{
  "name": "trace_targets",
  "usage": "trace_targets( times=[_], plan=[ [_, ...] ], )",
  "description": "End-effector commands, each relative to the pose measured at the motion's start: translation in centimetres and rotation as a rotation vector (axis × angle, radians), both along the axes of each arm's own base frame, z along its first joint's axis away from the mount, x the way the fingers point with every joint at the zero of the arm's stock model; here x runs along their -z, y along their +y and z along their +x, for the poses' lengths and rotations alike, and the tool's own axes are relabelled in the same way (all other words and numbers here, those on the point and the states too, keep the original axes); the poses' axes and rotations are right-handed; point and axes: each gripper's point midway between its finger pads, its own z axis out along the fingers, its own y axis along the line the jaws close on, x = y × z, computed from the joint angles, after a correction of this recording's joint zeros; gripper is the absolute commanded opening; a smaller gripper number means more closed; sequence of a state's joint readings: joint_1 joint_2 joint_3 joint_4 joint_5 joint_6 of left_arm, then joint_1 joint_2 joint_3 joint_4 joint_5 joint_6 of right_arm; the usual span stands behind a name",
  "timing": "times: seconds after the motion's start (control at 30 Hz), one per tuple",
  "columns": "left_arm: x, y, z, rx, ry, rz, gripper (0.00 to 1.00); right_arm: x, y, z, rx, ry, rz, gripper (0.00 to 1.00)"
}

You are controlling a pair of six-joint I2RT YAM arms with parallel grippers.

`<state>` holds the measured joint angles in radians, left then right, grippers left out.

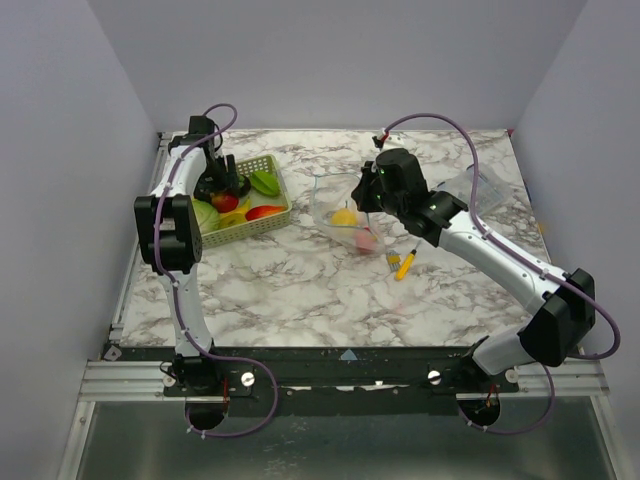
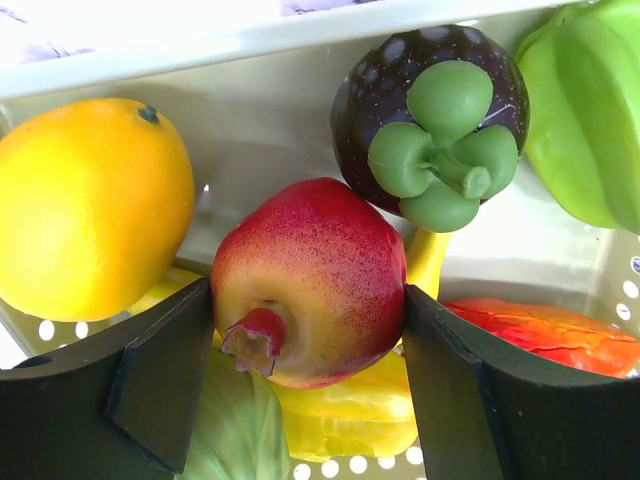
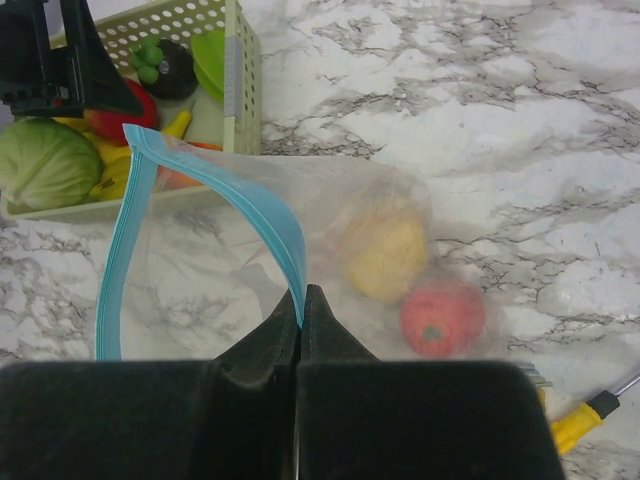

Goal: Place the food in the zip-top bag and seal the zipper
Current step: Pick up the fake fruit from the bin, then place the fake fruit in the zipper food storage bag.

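- The zip-top bag [image 3: 200, 260] lies near the middle of the tabletop [image 1: 300, 290], a little toward the far edge, and its mouth stands open.
- A yellow fruit [image 3: 385, 255] and a red fruit [image 3: 442, 318] are inside it.
- The right gripper [image 3: 302, 295] is pressed together and pinches the zipper [image 3: 265, 205], so this edge is lifted.
- Other food is in the green basket [image 1: 262, 225] near the far left corner, among it an orange [image 2: 90, 205] and a dark purple fruit [image 2: 430, 110].
- The left gripper [image 2: 308, 300] is down in the basket, with its fingers against both sides of a red-yellow fruit [image 2: 310, 270].
- A yellow-handled screwdriver [image 3: 585, 420] lies just beside the bag, toward the right edge.
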<state>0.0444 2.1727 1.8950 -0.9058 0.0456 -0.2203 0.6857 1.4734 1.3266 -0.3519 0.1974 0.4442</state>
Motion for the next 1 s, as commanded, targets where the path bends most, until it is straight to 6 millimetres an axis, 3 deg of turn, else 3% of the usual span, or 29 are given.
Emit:
trace_targets(
  times=[0.0,0.17,0.33,0.53,0.77,0.87,0.97],
  plan=[
    [-2.9,-1.5,-0.2,0.017,-0.057,-0.063,0.51,-1.5,0.0,-0.3,-0.009,-0.022,0.038,0.00],
    [-6.6,-2.4,-0.2,0.027,-0.139,-0.074,0.46,-1.5,0.1,-0.3,-0.010,-0.017,0.045,0.00],
    [-11.6,-4.3,-1.3,0.059,-0.254,-0.130,0.46,-1.2,0.3,-0.3,-0.011,-0.005,0.048,0.01],
    [-18.5,-12.0,-5.2,0.238,-0.426,-0.400,0.45,-1.2,0.7,-0.2,-0.019,0.002,0.058,0.01],
    [-26.8,-21.4,-12.3,0.542,-0.715,-0.683,0.46,-1.1,1.0,-0.2,-0.022,0.014,0.071,0.00],
    [-28.5,-24.1,-14.2,0.606,-0.778,-0.745,0.47,-1.1,1.2,-0.4,-0.025,0.020,0.086,0.00],
    [-28.5,-25.9,-15.0,0.630,-0.772,-0.781,0.47,-1.0,1.4,-0.5,-0.028,0.030,0.100,0.01]
  ],
)
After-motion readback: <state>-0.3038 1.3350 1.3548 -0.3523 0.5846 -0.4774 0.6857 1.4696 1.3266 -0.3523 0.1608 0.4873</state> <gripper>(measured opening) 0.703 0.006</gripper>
